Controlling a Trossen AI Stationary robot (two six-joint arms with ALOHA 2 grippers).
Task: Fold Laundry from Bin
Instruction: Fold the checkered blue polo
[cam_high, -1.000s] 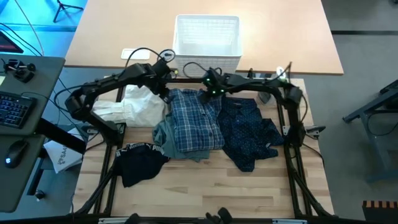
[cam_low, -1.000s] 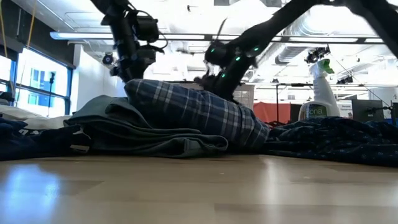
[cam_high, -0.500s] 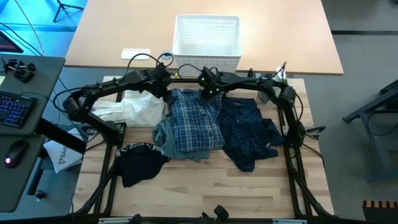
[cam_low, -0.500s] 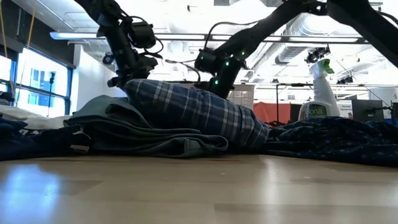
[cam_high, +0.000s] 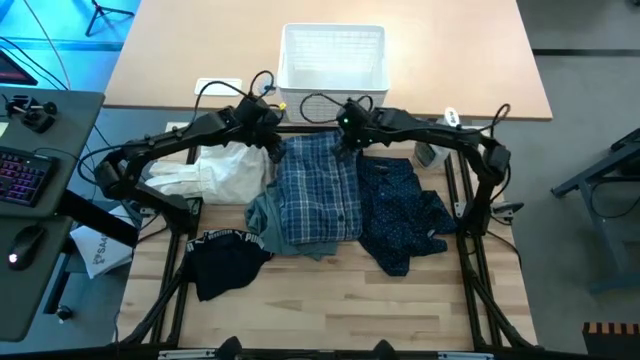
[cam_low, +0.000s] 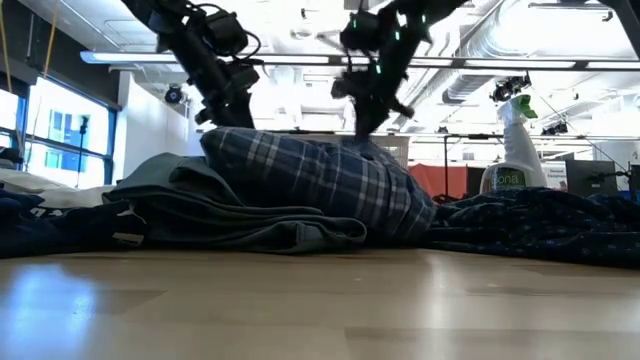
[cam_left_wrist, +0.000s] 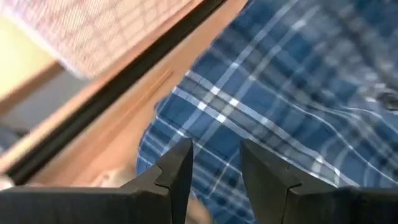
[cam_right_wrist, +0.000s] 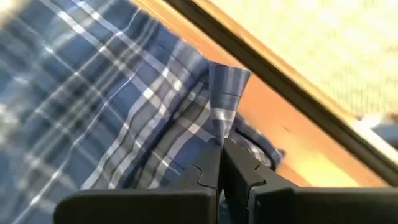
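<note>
blue-white plaid shirt (cam_high: 318, 195), white bin (cam_high: 333, 62)

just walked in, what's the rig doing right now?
Both arms are at the far edge of the blue-white plaid shirt, spread on the table among other laundry. The right gripper is shut, pinching a fold of the shirt's corner. The left gripper sits at the other far corner, fingers apart over the fabric, nothing visibly held. The white bin stands behind, apparently empty. The white cloth, navy dotted shirt and black piece lie around the shirt.
</note>
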